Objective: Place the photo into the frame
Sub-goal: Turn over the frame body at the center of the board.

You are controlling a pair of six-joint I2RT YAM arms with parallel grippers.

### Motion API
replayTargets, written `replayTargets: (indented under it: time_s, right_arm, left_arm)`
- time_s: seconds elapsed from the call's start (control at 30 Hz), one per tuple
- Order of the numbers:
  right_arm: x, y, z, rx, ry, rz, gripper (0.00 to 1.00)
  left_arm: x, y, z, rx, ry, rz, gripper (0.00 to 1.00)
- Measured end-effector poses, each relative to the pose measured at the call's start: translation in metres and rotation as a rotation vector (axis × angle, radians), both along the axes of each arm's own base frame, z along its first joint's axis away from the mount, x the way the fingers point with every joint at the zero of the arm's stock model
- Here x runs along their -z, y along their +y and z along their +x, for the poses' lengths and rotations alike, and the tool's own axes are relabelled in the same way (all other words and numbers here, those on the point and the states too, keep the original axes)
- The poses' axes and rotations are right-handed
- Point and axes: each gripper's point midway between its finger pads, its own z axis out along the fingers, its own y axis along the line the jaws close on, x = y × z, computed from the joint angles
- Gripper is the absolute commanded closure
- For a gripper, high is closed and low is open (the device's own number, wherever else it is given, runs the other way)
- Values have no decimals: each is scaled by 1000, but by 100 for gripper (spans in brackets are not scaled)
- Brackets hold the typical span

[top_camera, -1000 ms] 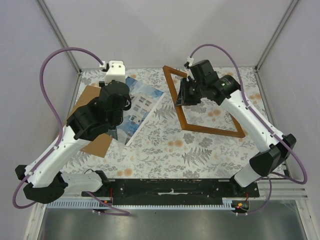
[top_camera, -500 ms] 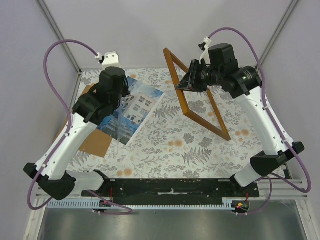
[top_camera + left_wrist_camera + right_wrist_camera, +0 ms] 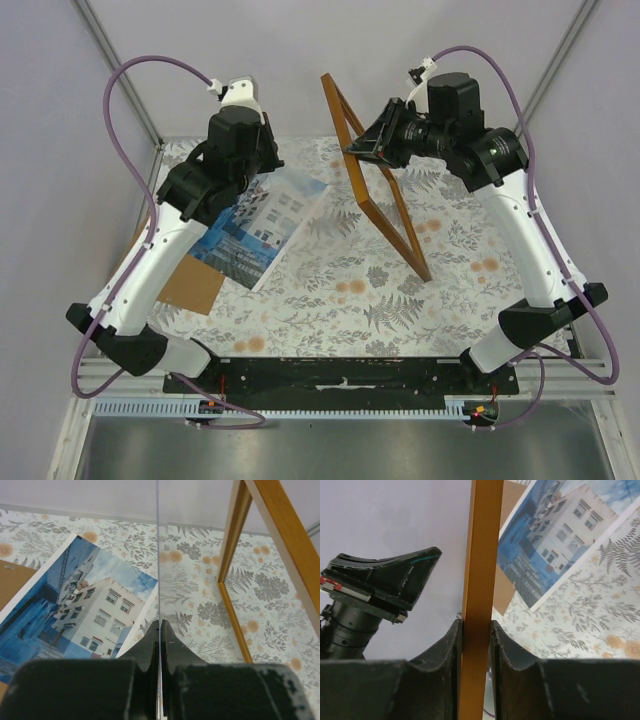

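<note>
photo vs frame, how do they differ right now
The photo lies flat on the table; the frame is tipped up steeply. No gripper holds the photo; the right gripper is clamped on a rail of the frame. The photo is a solid blue-and-white print; the frame is an open orange-brown outline. Both are rectangular.

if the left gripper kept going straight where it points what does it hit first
Probably the floral table cover, in the gap between the photo and the frame. The left gripper is shut on a thin sheet seen edge-on, whose edge would likely land first; depth is unclear.
</note>
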Motion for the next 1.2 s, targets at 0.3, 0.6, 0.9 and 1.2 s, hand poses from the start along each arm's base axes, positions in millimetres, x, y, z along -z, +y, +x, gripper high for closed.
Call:
replayTargets:
  time_s: [0.3,0.6,0.9,1.2]
  right_arm:
    - [0,14,17,28,29,136,100]
    - [0,3,23,96,28,287,100]
    - [-12,-8,36,151,27,372,100]
    - [-14,-15,33,171,25,412,100]
  left_arm:
    - [15,-28,13,65,47,-37,98]
    - [15,-43,15,119,65,-77,98]
    - [20,-77,23,192,88,-112,98]
    - [16,-102,16,245,82,-116,98]
